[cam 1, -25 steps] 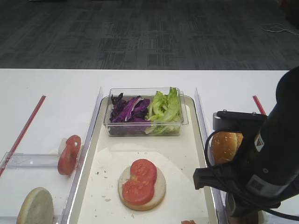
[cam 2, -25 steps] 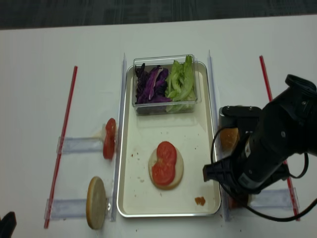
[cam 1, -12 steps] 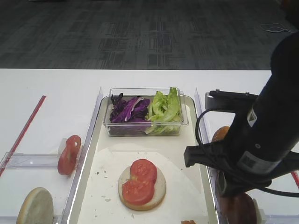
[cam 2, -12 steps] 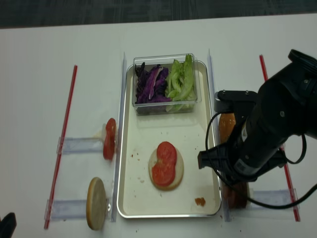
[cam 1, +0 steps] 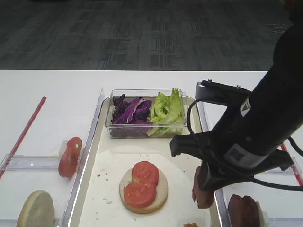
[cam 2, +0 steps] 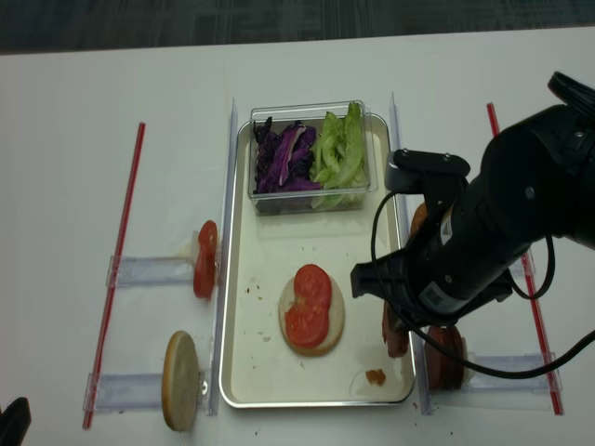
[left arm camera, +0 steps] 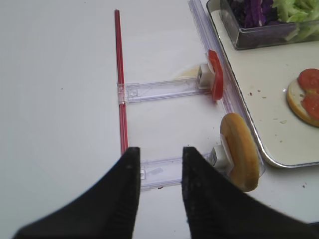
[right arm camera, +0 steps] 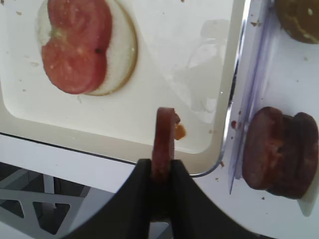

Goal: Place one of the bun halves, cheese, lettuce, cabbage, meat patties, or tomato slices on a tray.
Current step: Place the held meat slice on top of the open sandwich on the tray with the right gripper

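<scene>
My right gripper (right arm camera: 160,167) is shut on a reddish-brown meat patty (right arm camera: 163,134), held on edge. It hangs over the near right corner of the cream tray (cam 2: 270,260), just inside the rim; the same patty (cam 1: 203,193) shows under the black arm. A bun half (cam 1: 158,194) lies cut face up on the tray under two tomato slices (cam 1: 142,182). More meat patties (right arm camera: 279,149) stand in the rack to the right. My left gripper (left arm camera: 160,152) is open and holds nothing, above a clear rack beside a bun half (left arm camera: 239,152) standing on edge.
A clear tub at the tray's far end holds purple cabbage (cam 1: 130,111) and green lettuce (cam 1: 168,108). A tomato slice (left arm camera: 216,74) stands in the left rack. A seeded bun (right arm camera: 299,17) sits right of the tray. Red strips (cam 2: 125,242) border the racks. An orange crumb (cam 2: 376,376) lies on the tray.
My right arm has lifted from the patty rack and swung left over the tray's right rim, carrying one patty. The left gripper's earlier state is not shown.
</scene>
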